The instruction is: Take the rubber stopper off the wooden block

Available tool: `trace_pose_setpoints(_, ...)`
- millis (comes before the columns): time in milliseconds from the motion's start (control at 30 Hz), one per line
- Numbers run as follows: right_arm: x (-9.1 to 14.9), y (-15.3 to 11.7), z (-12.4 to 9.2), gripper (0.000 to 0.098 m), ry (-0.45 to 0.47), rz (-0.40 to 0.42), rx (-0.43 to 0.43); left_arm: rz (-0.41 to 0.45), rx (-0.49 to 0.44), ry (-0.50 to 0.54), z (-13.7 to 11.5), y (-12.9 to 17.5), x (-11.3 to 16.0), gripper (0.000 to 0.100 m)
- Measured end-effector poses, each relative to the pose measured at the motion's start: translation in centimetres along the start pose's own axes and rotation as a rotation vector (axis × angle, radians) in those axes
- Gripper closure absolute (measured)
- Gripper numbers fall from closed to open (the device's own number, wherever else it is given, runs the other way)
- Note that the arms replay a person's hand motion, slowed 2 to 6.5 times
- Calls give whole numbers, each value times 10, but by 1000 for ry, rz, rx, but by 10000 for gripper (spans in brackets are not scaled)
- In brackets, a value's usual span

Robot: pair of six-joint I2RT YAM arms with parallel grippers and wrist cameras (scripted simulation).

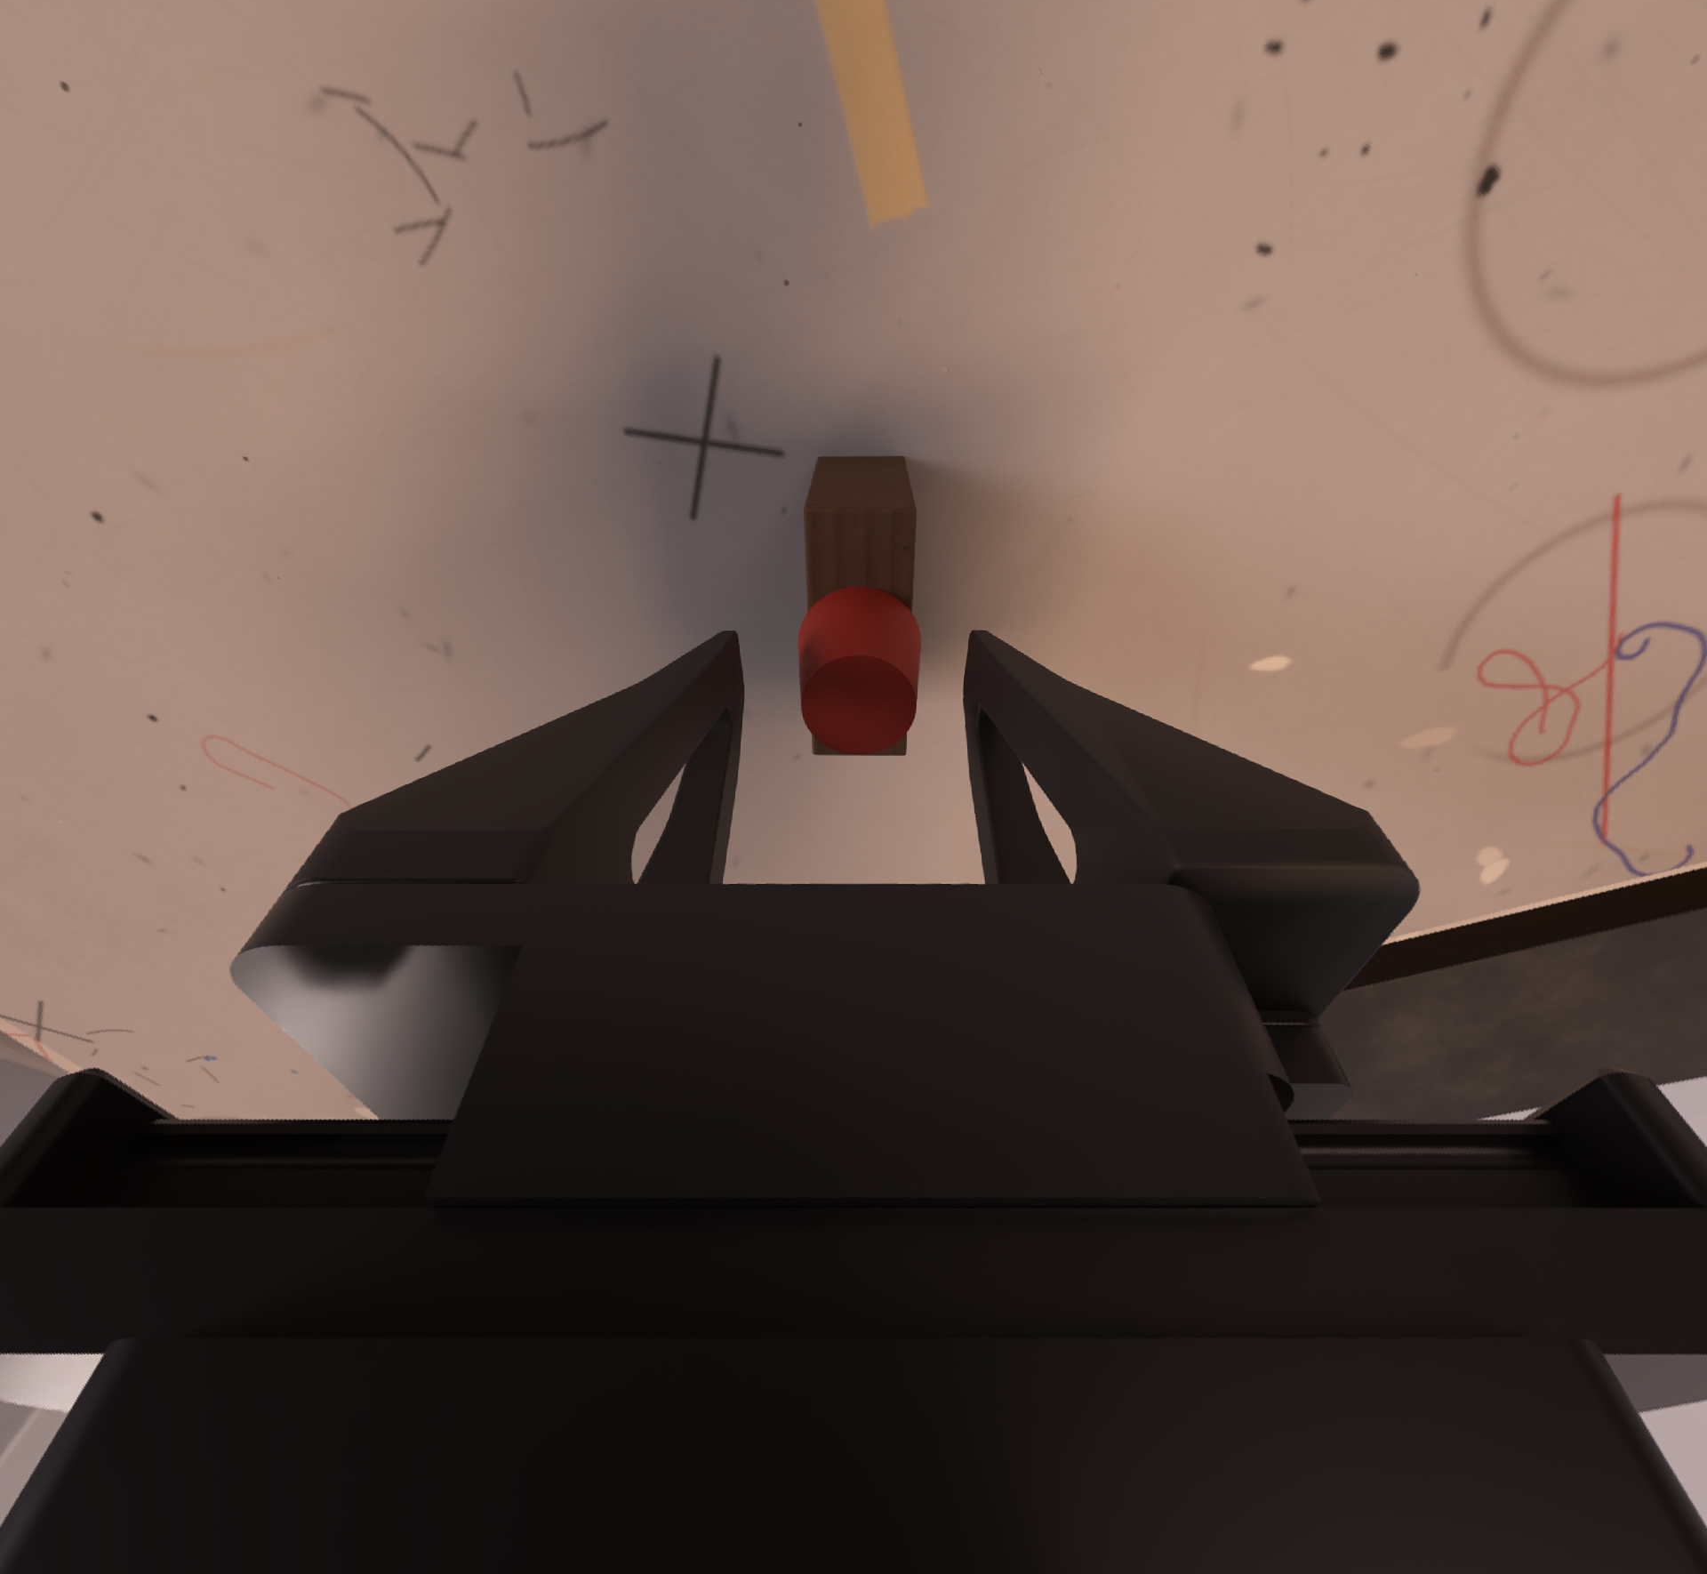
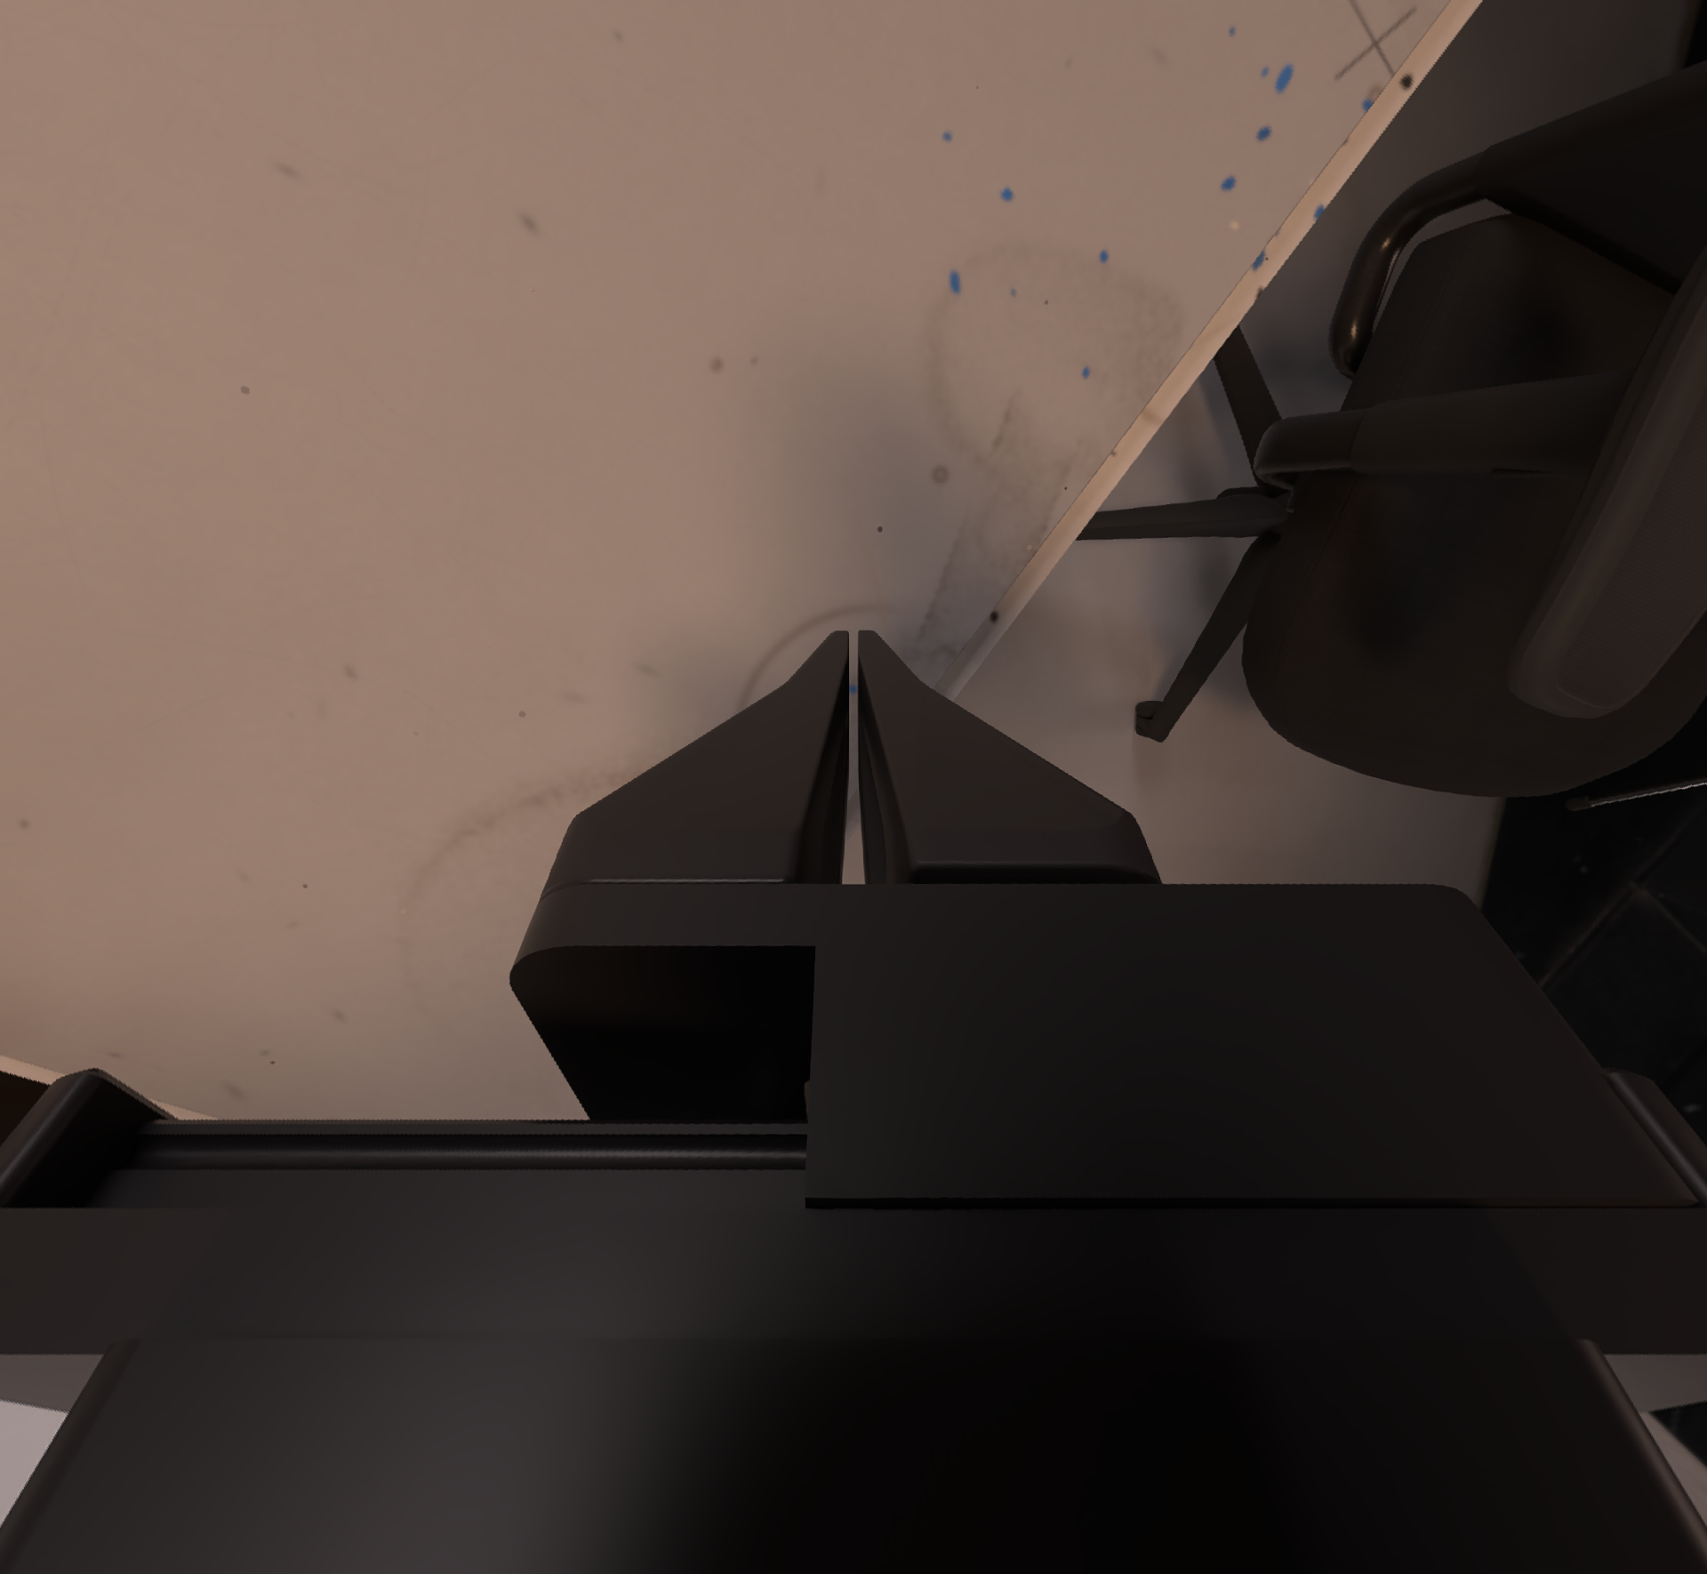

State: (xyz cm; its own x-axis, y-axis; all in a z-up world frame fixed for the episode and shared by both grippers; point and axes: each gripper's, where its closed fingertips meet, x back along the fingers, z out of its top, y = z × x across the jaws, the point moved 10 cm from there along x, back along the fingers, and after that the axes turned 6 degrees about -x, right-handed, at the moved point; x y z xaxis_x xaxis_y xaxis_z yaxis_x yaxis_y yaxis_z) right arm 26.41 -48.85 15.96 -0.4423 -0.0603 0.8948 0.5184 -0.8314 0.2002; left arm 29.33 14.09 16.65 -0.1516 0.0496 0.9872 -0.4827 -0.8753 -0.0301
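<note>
A red rubber stopper (image 1: 859, 680) sits on a dark wooden block (image 1: 859, 527), framed by the spread fingers of the left gripper (image 1: 852, 652).

The stopper stands at the near end of the block, its round top facing the left wrist camera, so its axis appears to run straight up toward the descending tool. The block's long side runs away from the camera, along the line of the fingers. The fingers stand apart on either side of the stopper, clear of it and holding nothing; whether their tips have reached its height cannot be told. Block and stopper rest on a scuffed tan table (image 1: 1201, 421), near a pencilled cross (image 1: 704, 439) and below a strip of tan tape (image 1: 859, 42). The right gripper (image 2: 852, 638), fingers pressed together and empty, hangs near the table's edge beside a black office chair (image 2: 1478, 513), with neither stopper nor block in its view; the left arm looks the nearer.
</note>
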Motion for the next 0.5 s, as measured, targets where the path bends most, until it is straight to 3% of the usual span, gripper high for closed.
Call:
trace_pose_setpoints(367,0,-2,0,963,-5,-18,13,-44,20,-23,0,-1,-3,514)
trace_pose_setpoints(433,0,-3,1,963,-8,-24,19,-40,19,-22,0,-1,-3,556)
trace_pose_setpoints(500,0,-3,2,963,-11,-30,26,-32,15,-20,0,-2,-2,681)
